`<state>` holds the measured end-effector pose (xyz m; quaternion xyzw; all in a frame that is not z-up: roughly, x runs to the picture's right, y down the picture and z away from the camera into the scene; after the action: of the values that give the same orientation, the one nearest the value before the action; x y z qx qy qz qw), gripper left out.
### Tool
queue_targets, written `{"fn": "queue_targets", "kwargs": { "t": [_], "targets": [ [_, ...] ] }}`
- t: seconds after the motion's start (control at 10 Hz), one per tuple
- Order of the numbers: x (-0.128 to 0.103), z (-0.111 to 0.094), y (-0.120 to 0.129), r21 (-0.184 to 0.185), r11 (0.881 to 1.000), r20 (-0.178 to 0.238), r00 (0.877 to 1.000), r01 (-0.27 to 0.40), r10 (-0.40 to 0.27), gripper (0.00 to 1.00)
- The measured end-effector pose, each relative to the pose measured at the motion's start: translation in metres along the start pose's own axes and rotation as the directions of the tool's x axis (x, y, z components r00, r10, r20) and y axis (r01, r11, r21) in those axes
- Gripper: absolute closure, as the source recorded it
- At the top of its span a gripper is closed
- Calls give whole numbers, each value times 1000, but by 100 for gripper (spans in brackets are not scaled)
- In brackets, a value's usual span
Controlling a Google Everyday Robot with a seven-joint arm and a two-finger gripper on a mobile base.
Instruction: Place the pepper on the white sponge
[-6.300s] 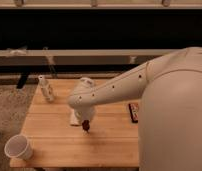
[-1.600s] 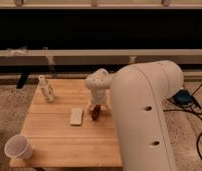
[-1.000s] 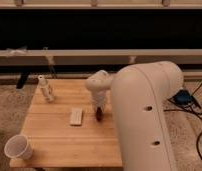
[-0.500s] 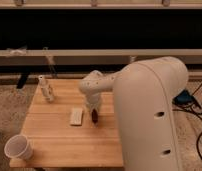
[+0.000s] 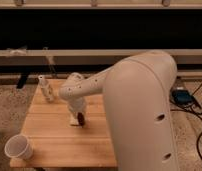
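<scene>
The dark red-brown pepper (image 5: pixel 81 119) sticks out below my gripper (image 5: pixel 77 113), which sits at the end of the big white arm reaching in from the right. The gripper holds the pepper low over the wooden table (image 5: pixel 59 145), near its middle. The white sponge (image 5: pixel 73 120) lies flat on the table right under the gripper, mostly hidden by it; only its near left corner shows. The pepper's tip is at the sponge's right edge; I cannot tell whether they touch.
A white plastic cup (image 5: pixel 18 148) stands at the table's front left corner. A pale upright piece (image 5: pixel 44 88) stands at the back left. The arm's bulky body (image 5: pixel 144 115) covers the table's right side. Cables and a dark box (image 5: pixel 183 97) lie on the floor at right.
The gripper has moved left with the pepper, from beside the sponge to over it, and now covers most of the sponge.
</scene>
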<state>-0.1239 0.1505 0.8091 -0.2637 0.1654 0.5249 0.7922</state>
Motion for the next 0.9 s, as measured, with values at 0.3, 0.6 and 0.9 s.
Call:
{"fn": "queue_targets", "kwargs": {
  "t": [0.3,0.6,0.9],
  "targets": [
    [-9,-8,24,-4,997,26,997,71,-71,100],
    [-18,-6,35,-5,995,32,994,101,-100,100],
    [-21,3,32,8,995,24,994,102,-103,100]
  ]
}}
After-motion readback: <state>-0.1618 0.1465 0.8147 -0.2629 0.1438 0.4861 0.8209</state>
